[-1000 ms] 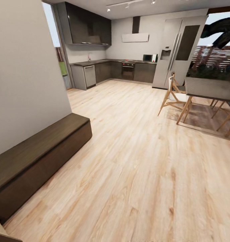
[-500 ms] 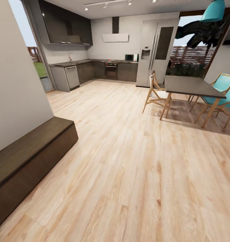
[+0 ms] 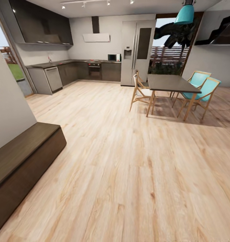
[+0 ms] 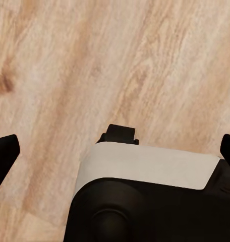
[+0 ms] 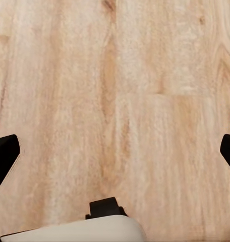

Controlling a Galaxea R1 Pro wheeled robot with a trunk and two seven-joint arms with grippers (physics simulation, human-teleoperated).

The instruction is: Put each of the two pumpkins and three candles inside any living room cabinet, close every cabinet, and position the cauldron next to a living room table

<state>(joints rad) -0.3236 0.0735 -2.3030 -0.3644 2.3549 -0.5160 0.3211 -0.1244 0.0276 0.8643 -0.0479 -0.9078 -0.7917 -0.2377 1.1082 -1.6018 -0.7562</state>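
Pale wood floor (image 3: 135,174) runs across the open room. The cabinet (image 3: 21,161), a long low dark brown unit, sits against the wall at the robot's left in the head view; its visible front looks flush, no drawer out. Pumpkins, candles and cauldron can't be placed from these pictures. Far side: a grey kitchen (image 3: 61,70), a fridge (image 3: 137,50), and a dining table (image 3: 170,83) with wooden and teal chairs (image 3: 202,89) under a teal lamp (image 3: 185,14).

Left gripper (image 4: 115,146) has its dark fingertips (image 4: 4,154) at opposite edges of the wrist view, spread wide, nothing between them, just floorboards. Right gripper (image 5: 115,146) likewise: tips (image 5: 4,154) far apart, empty, over bare floor.

Judged step: robot in transit, looking for the task's things.

Risks, judged:
- base passes near the cabinet corner; a tight turn could clip it.
- heading toward the dining table could snag a chair leg or low-hanging arm.
- kitchen cabinets could be mistaken for the target cabinet; wrong room.
- items could be missed if the scan is too quick.
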